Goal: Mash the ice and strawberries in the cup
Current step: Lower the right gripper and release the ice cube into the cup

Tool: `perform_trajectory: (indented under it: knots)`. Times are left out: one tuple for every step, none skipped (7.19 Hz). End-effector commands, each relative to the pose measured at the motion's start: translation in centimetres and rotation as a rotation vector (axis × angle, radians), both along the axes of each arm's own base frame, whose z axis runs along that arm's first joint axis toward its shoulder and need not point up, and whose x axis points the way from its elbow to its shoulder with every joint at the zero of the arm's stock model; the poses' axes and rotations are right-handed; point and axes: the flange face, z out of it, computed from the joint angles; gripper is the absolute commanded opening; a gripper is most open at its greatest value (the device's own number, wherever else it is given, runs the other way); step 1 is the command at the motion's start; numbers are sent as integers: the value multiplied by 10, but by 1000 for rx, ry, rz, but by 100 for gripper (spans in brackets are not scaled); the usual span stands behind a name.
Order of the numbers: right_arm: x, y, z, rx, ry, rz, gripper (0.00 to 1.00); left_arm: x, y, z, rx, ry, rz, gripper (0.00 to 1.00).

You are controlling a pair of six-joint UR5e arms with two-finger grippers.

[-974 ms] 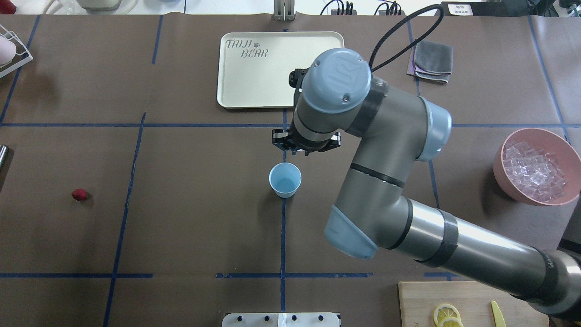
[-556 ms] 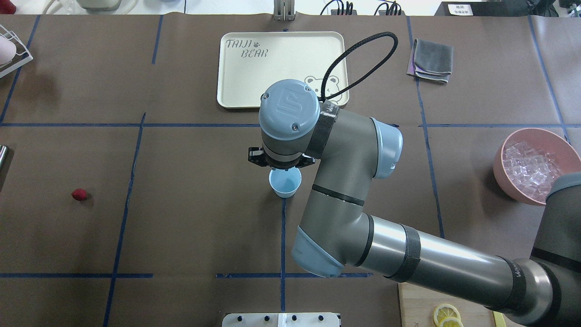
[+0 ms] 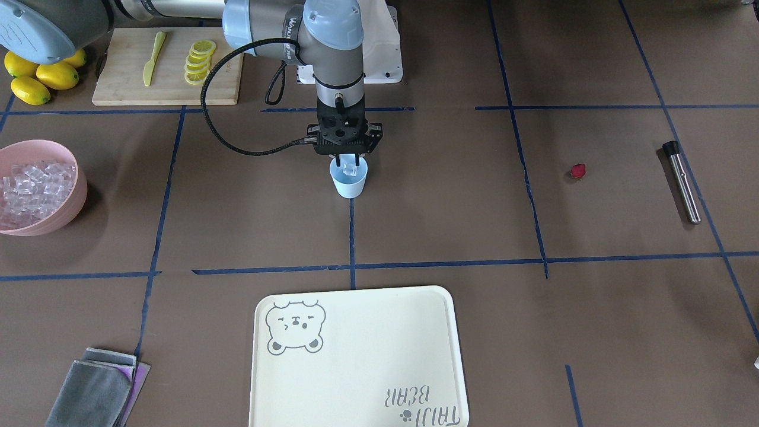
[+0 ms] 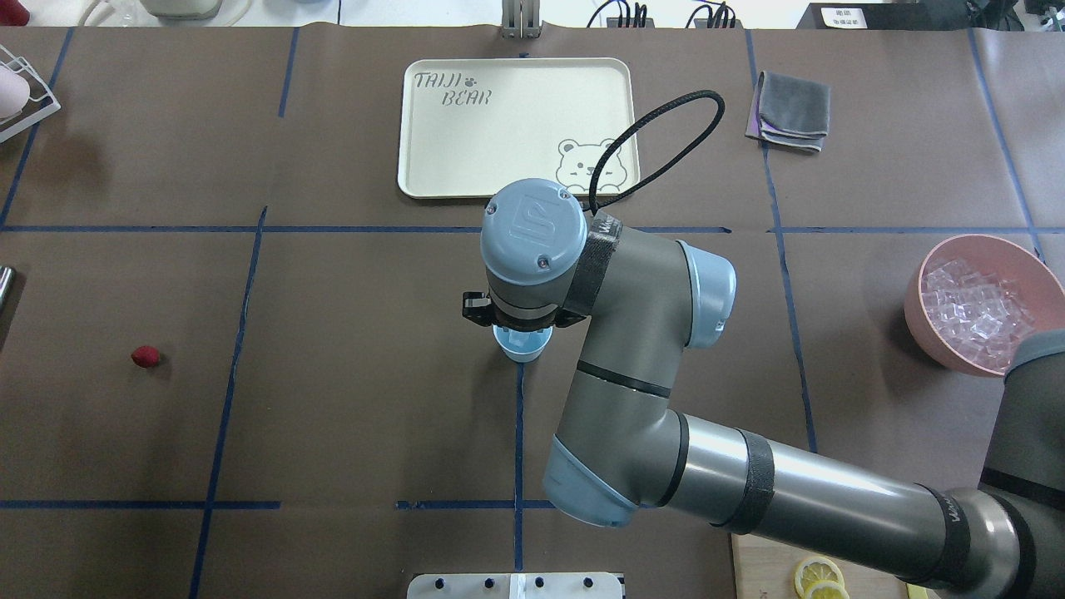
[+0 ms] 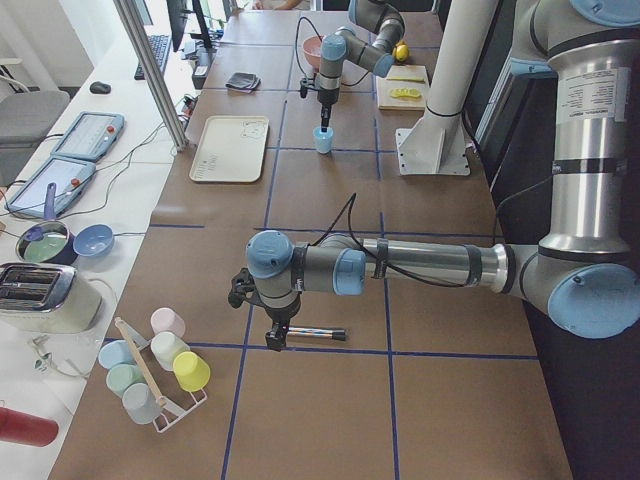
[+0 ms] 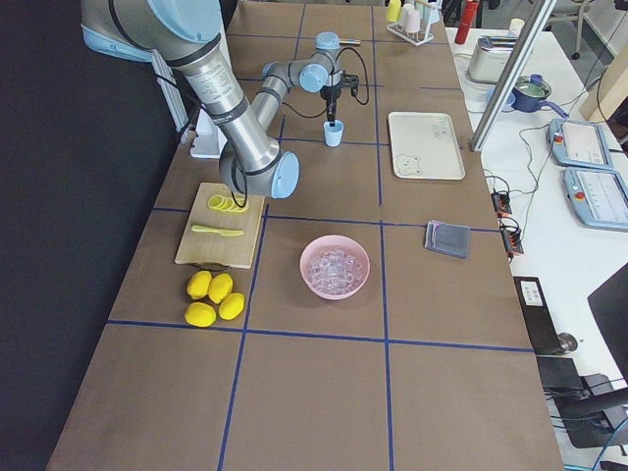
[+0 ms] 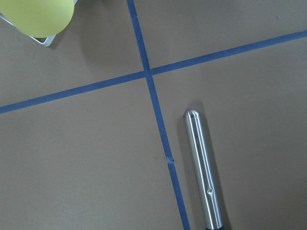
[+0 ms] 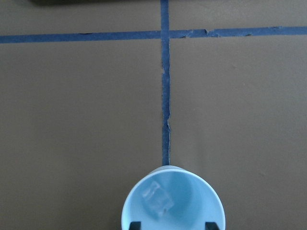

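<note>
Broadly, the brown-papered table [image 4: 333, 416] spreads under both my arms, crossed by blue tape lines. On its far side, beyond the middle, lies the cream tray [image 4: 466, 141] with its bear drawing. Near my right edge sits the wooden cutting board [image 3: 118, 83] with lemon slices and a small yellow knife, and whole lemons [image 3: 41, 77] lie just beside it. Further out on my right stands the pink bowl [image 3: 65, 213], heaped with ice [image 3: 32, 184]. A folded grey cloth [image 4: 795, 104] rests at the far right.

At the centre, on a tape line, stands the cup [image 3: 348, 187]. My right claw [image 3: 348, 163] hangs straight over it, released, its fingertips slightly apart, both within the rim. From overhead my own wrist hides most of the cup.

Well off to my left lies a metal rod [image 3: 682, 181], flat on the paper beside a tape line. My left claw [image 5: 277, 335] hovers above it, and I cannot tell whether it is spread or clenched.

Between rod and cup, closer to the rod, lies the strawberry [image 3: 578, 171], alone. Smallest of all, one ice cube [image 8: 156, 201] sits inside the cup.
</note>
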Motion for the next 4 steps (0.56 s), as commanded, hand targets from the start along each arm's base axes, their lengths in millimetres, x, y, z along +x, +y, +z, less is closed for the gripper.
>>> perform_trajectory:
  knots:
    - [1,1,-3,3,-8,-2,99,0,0,0,0,0,0,100]
    - [12,-2,-10,11,-26,5,99,0,0,0,0,0,0,100]
    - [40,-21,-6,11,-37,28,99,0,0,0,0,0,0,100]
    - [85,-39,17,8,-45,33,99,0,0,1,-3,0,0,100]
